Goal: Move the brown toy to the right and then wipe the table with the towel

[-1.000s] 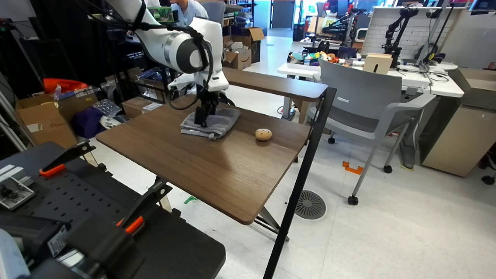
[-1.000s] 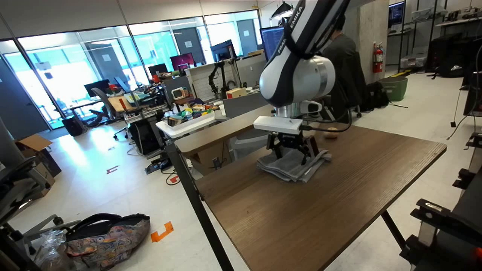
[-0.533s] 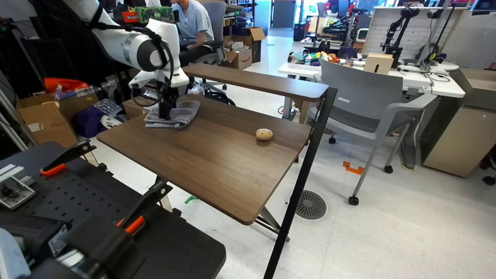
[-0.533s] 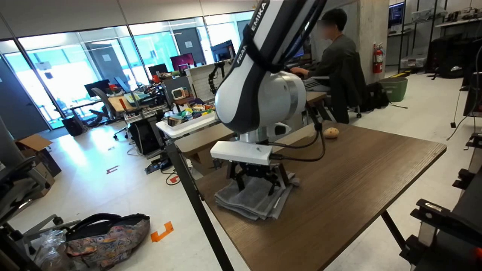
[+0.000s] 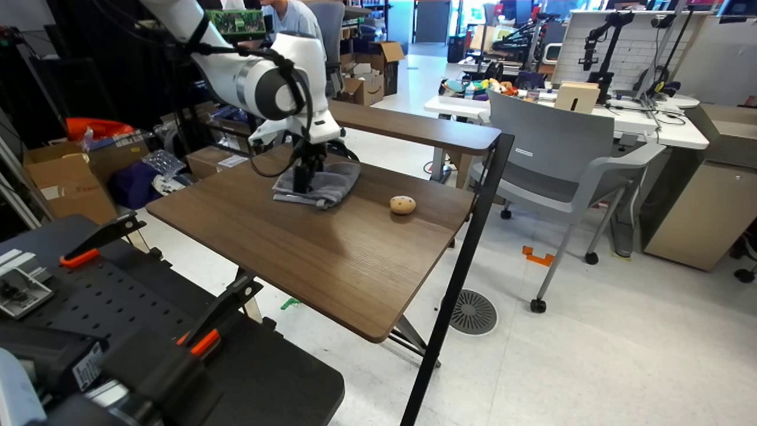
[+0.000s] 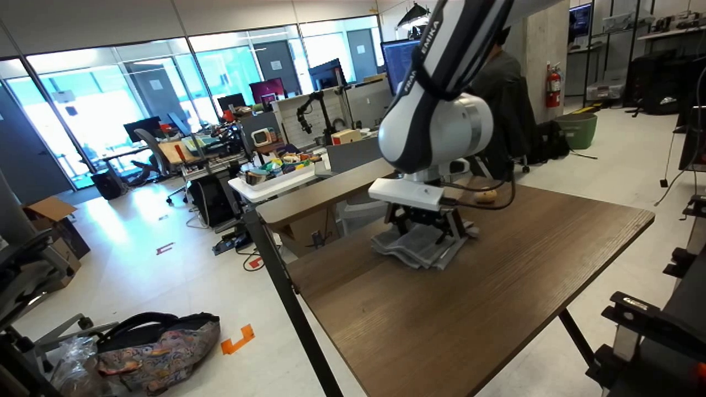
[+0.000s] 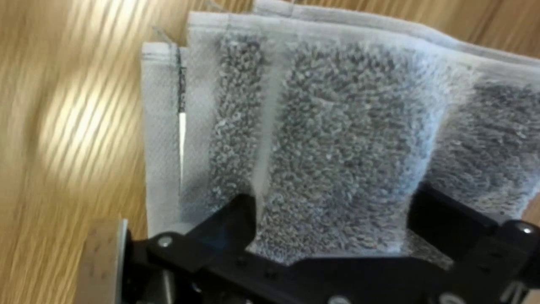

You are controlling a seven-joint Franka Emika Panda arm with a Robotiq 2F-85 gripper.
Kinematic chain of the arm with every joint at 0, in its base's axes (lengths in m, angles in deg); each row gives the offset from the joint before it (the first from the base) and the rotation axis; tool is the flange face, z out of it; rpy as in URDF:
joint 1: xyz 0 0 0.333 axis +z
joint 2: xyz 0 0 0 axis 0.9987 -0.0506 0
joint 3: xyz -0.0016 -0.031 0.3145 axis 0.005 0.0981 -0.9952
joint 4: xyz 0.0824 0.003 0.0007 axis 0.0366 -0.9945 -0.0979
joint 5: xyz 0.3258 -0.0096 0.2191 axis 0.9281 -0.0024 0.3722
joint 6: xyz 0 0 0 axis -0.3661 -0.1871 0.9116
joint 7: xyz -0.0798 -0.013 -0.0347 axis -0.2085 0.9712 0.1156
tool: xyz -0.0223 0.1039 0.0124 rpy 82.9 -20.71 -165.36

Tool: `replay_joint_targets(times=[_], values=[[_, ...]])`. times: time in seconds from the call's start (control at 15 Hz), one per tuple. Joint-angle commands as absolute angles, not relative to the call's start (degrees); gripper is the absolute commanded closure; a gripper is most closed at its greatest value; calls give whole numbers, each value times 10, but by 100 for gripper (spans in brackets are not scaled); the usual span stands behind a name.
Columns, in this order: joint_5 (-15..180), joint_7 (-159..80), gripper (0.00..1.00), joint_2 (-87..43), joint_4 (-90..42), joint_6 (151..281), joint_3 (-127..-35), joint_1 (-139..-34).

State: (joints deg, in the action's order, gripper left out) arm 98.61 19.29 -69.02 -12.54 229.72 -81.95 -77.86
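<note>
On the table (image 5: 331,254), towel (image 7: 337,126) lies beneath the gripper (image 7: 333,204), jaws spread wide, apparently pressing, not pinching. From here, brown toy (image 5: 403,205) sits apart, bare wood between. Looks like wiping: go light, overlap strokes, turn short of the toy.

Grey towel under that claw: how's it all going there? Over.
Claw open. Grey towel beneath, folded, rumpled. Brown toy on the table, apart from both, possibly in the wiping path.

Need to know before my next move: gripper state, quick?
Gripper: open, jaws spread wide over the towel, not clamped on it.
</note>
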Motion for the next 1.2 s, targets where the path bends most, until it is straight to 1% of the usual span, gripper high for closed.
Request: replay_joint_targets(times=[0.0, 0.2, 0.4, 0.67, 0.8, 0.87, 1.0, 1.13], values=[[984, 184, 0, -704, -126, 2277, -807, -811], [959, 120, 0, -663, -212, 2278, -815, -806], [944, 81, 0, -619, -301, 2308, -820, -769], [924, 45, 0, -584, -382, 2333, -836, -713], [912, 23, 0, -577, -393, 2314, -842, -696], [903, 10, 0, -576, -385, 2285, -839, -694], [880, 44, 0, -577, -380, 2234, -789, -674], [871, 45, 0, -577, -378, 2204, -767, -691]])
